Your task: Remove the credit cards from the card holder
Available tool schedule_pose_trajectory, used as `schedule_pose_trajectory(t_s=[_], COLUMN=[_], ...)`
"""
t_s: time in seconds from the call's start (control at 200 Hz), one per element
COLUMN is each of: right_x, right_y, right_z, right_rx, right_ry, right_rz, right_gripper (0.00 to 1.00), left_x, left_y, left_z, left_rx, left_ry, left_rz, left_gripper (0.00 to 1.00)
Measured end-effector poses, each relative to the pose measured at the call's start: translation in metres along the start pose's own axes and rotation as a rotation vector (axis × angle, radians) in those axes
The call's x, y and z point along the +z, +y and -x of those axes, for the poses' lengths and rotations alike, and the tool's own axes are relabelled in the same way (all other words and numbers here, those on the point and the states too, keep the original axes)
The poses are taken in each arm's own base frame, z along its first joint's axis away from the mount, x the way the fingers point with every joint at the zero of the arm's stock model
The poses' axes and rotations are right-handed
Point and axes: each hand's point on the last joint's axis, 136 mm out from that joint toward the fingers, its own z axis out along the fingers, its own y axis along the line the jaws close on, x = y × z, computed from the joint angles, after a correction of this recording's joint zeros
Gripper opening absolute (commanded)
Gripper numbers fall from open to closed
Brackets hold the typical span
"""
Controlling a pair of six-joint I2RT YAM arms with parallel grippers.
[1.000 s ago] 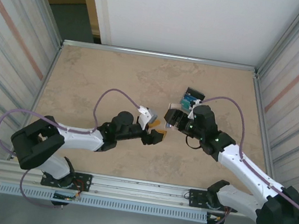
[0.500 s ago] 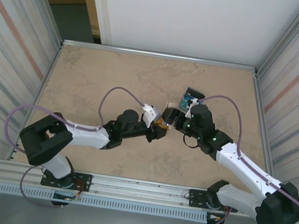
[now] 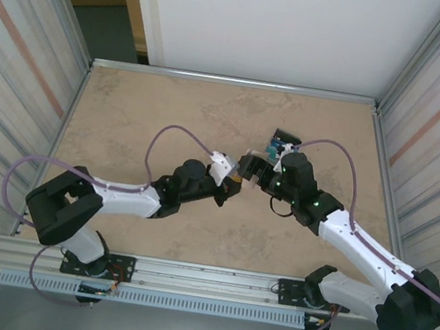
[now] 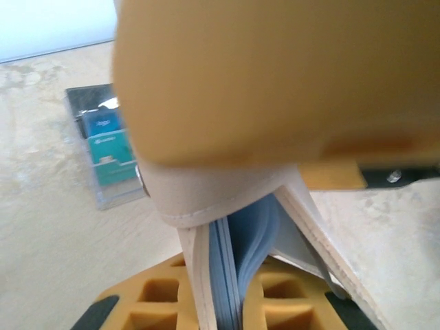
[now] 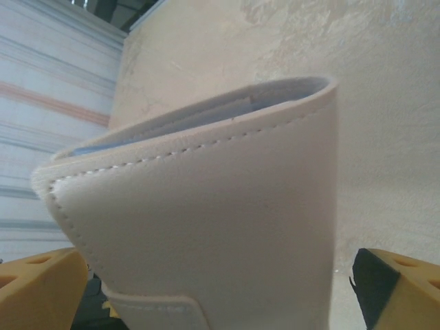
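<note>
Near the bench [image 3: 127,117] centre, the soft tan folding card holder [image 4: 234,227] is clamped in the left pincer [image 3: 228,190], the right pincer [image 3: 246,172] open around it. Light, floppy; pinching one stiff card edge seems best.

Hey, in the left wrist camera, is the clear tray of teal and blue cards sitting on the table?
Yes: the clear tray rests flat on the beige table, behind and left of the card holder.

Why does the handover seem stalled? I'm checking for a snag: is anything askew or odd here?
Nothing looks damaged or spilled. The card holder sits partly open between both grippers above the table; the clear tray of cards rests flat beyond.
</note>
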Motion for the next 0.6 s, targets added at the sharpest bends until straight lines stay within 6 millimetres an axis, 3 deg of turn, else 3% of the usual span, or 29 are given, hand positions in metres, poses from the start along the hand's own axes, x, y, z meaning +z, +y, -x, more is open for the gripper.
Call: schedule_pose_trajectory(t_s=[0.246, 0.381, 0.596], right_x=[-0.015, -0.019, -0.007], right_y=[0.014, 0.023, 0.035], right_z=[0.022, 0.029, 0.028], right_rx=[0.006, 0.012, -0.007], right_ry=[-0.050, -0.056, -0.020], right_rz=[-0.013, -0.013, -0.060], right_gripper=[1.00, 0.95, 0.84], left_x=[-0.012, -0.012, -0.013], left_y=[0.013, 0.014, 0.013], left_z=[0.002, 0.001, 0.005], left_rx=[0.168, 0.282, 0.401], left_ry=[0.036, 0.070, 0.087], left_rz=[0.141, 0.203, 0.264], left_gripper=[0.00, 0.00, 0.00])
